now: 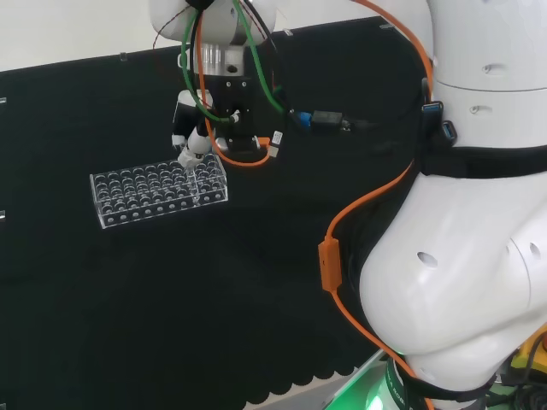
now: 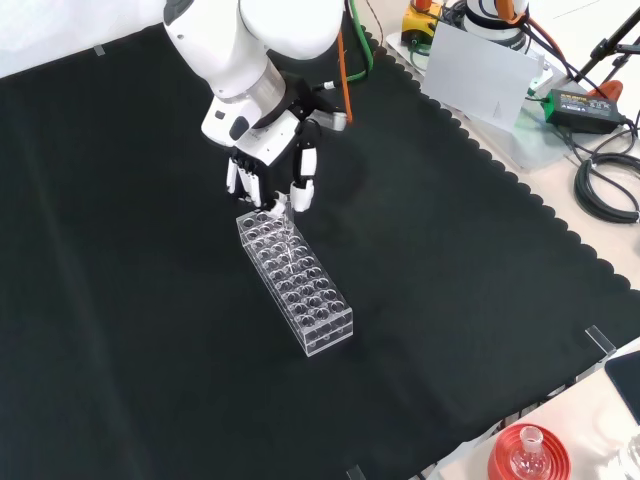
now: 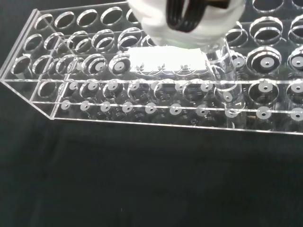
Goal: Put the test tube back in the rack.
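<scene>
A clear plastic rack (image 1: 137, 198) with many round holes lies on the black cloth, and no tube shows in its other holes. In the front view the rack (image 2: 310, 300) runs from the hand towards the front. The black and white hand (image 2: 270, 175) hovers over the rack's far end, fingers curled downward. In the head view the hand (image 1: 193, 147) is above the rack's right end. The wrist view shows a clear test tube (image 3: 228, 80) upright below a white finger (image 3: 184, 21), its lower part inside a hole of the rack (image 3: 142, 118) in the row by the edge.
A red ribbed stand (image 2: 505, 462) with a small flask is at the front right corner in the front view. Beyond the cloth's scalloped edge lie a white sheet (image 2: 480, 75), a power adapter (image 2: 580, 105) and coiled cables (image 2: 610, 185). Open cloth surrounds the rack.
</scene>
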`<action>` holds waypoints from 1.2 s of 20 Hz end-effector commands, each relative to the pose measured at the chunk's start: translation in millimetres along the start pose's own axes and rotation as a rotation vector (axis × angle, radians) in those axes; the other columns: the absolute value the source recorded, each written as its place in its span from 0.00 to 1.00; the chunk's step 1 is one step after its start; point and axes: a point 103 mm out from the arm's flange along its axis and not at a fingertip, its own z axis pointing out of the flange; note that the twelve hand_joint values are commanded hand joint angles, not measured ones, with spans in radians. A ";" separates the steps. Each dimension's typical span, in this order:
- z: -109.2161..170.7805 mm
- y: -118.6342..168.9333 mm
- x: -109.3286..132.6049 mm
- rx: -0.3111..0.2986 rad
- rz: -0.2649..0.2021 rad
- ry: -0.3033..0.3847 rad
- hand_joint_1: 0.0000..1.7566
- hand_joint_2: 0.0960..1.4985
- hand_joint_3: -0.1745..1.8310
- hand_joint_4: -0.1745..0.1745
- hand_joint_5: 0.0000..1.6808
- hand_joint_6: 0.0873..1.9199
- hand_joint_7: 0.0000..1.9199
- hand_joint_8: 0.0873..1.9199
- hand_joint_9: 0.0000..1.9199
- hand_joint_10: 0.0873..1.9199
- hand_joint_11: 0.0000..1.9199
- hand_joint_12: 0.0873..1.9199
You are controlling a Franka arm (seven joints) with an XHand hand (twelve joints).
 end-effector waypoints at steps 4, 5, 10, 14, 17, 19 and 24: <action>-8.8 -1.5 0.1 0.020 -0.017 0.023 0.67 0.30 0.44 0.46 0.26 0.50 0.41 0.43 0.38 0.43 0.16 0.77; -10.8 -1.9 0.9 0.019 -0.021 0.024 0.66 0.29 0.46 0.47 0.24 0.49 0.39 0.43 0.36 0.43 0.14 0.78; -23.7 -6.4 5.8 0.004 -0.039 0.016 0.65 0.27 0.48 0.50 0.21 0.47 0.35 0.44 0.33 0.45 0.11 0.79; -36.6 -12.9 9.8 -0.010 -0.052 0.003 0.64 0.27 0.47 0.50 0.21 0.46 0.35 0.44 0.32 0.45 0.10 0.79; -46.5 -18.5 13.0 -0.020 -0.061 -0.003 0.64 0.27 0.47 0.51 0.21 0.45 0.35 0.44 0.32 0.45 0.10 0.80; -53.4 -23.6 15.1 -0.030 -0.065 -0.006 0.64 0.27 0.47 0.51 0.21 0.45 0.35 0.44 0.31 0.45 0.09 0.80; -69.7 -38.8 17.4 -0.052 -0.066 -0.011 0.64 0.27 0.47 0.51 0.21 0.45 0.34 0.44 0.31 0.45 0.09 0.80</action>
